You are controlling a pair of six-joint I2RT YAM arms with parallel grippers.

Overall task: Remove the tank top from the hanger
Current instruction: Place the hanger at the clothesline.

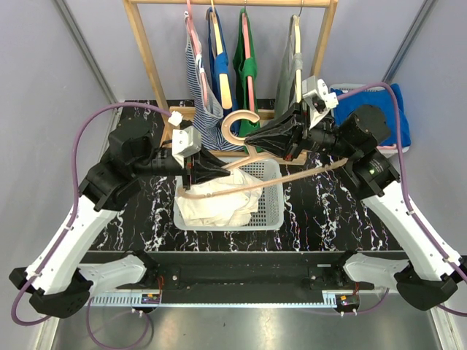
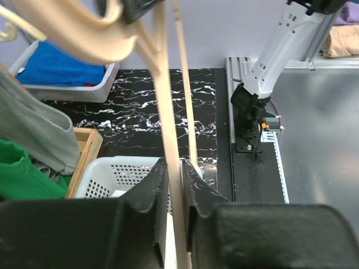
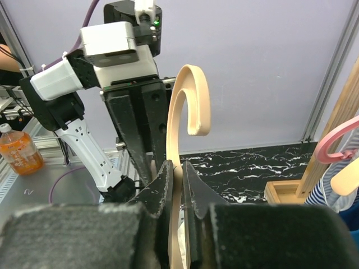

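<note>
Over the basket [image 1: 271,208] at table centre, we hold the hanger [image 1: 314,171] with both arms.

- Our left gripper [image 1: 222,173] reaches in from 9 o'clock. Its jaws pinch the hanger's left shoulder above the lower bar, and the left wrist view shows both fingers pressed flat on the wood.
- Our right gripper [image 1: 249,138] reaches in from 3 o'clock. Its jaws pinch the hanger's neck just under the hook, which curls up toward 12 o'clock.
- We see the hanger tilted. Its bar runs from 8 o'clock beside the left gripper out to 3 o'clock under the right arm.
- We see the tank top [image 1: 219,204], cream, bunched inside the basket below the bar, at 7 o'clock from the hook.
- We see that no strap hangs on the hanger's left end, just below the left gripper.
- We see the rack [image 1: 148,65] at 12 o'clock, carrying striped, blue, green and grey garments.
- A white bin [image 2: 73,92] of blue cloth sits at 2 o'clock.
- In the right wrist view we see a bottle [image 3: 17,154] of orange liquid off the table, at 9 o'clock in that frame.
</note>
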